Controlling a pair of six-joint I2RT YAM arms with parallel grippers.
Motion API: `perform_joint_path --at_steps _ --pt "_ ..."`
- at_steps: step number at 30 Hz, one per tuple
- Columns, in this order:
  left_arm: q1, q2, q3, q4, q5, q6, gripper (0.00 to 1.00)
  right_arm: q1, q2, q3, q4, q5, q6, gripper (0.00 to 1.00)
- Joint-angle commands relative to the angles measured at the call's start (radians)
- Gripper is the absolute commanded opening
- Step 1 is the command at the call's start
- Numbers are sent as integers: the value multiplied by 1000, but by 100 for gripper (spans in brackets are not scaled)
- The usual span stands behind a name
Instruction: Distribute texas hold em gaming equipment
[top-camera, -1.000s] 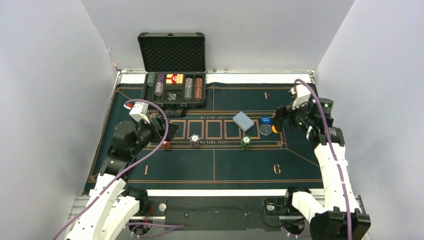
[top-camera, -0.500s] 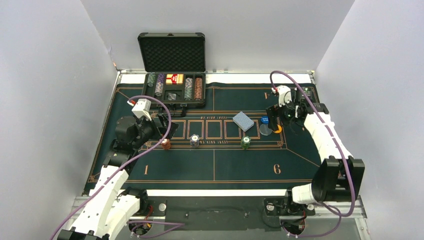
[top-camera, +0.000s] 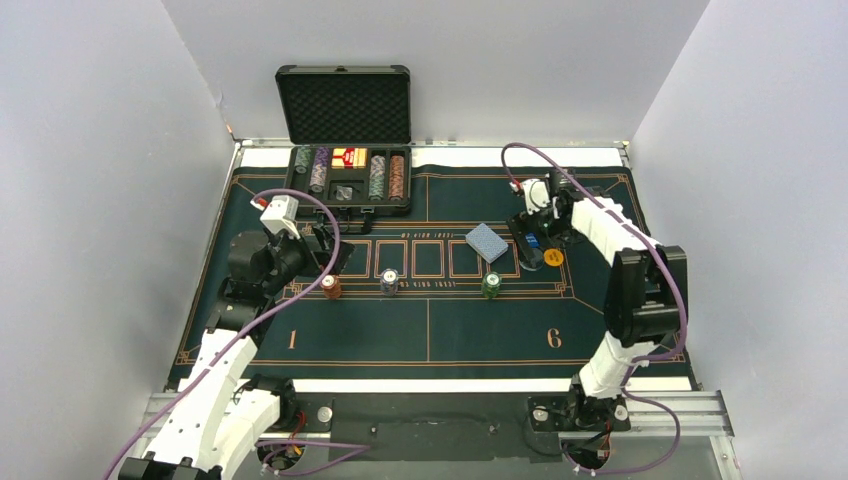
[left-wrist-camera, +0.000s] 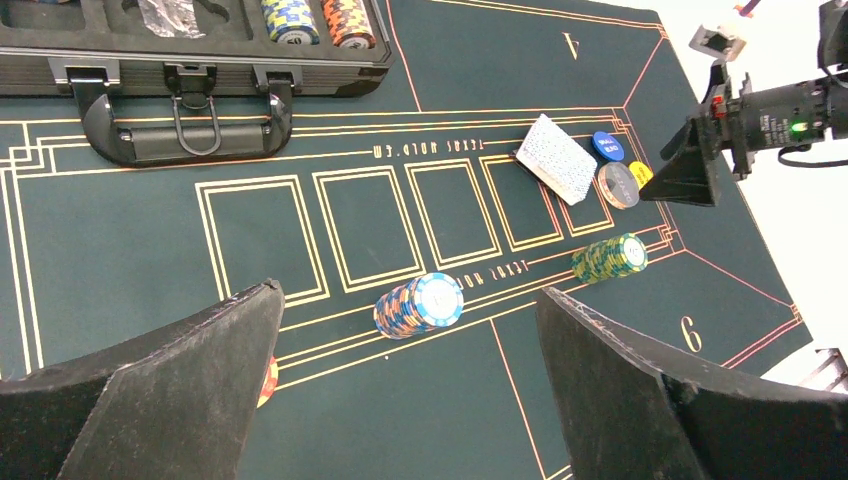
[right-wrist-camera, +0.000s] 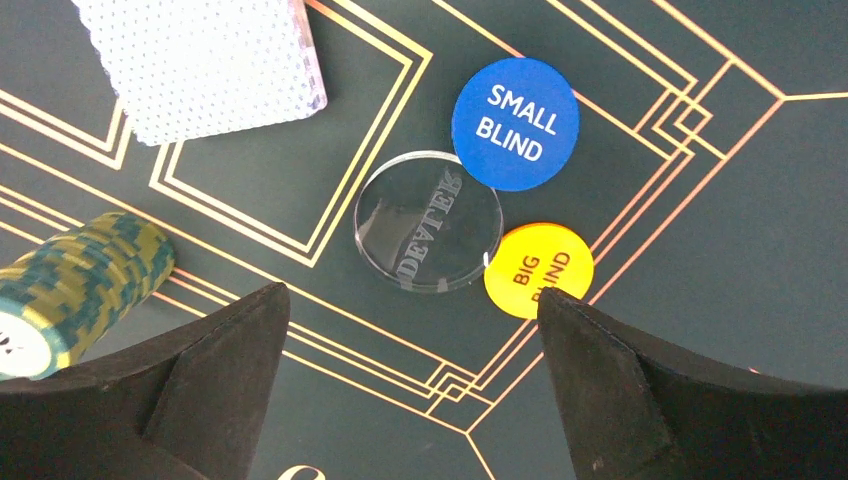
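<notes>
Three poker chip stacks stand in a row on the green felt: red-brown (top-camera: 331, 288), blue-and-orange (top-camera: 389, 282) (left-wrist-camera: 420, 305) and green (top-camera: 491, 286) (right-wrist-camera: 70, 290). A blue-backed deck of cards (top-camera: 487, 242) (right-wrist-camera: 205, 60) lies on the printed card outlines. Beside it lie the clear dealer disc (right-wrist-camera: 428, 220), the blue small-blind disc (right-wrist-camera: 515, 123) and the orange big-blind disc (right-wrist-camera: 538, 270) (top-camera: 553, 257). My right gripper (top-camera: 530, 240) (right-wrist-camera: 409, 292) hovers open over these discs, holding nothing. My left gripper (top-camera: 335, 258) (left-wrist-camera: 408, 290) hangs open and empty above the red-brown and blue-and-orange stacks.
The open black case (top-camera: 348, 180) (left-wrist-camera: 190, 60) sits at the back left with more chip rows and red card boxes inside. Its handle faces the mat's centre. Grey walls close in on both sides and the back.
My right arm has swung left from the mat's right edge until its gripper hangs over the button discs, and its jaws have stayed wide open. The left arm has barely shifted.
</notes>
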Motion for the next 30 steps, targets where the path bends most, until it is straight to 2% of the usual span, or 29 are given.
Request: perform_joint_path --at_steps 1,17,30 --pt "12 6 2 53 28 10 98 11 49 40 22 64 30 89" --pt "27 13 -3 60 39 4 98 52 137 32 33 88 21 82" --pt "27 20 -5 63 45 3 98 65 183 51 35 124 16 82"
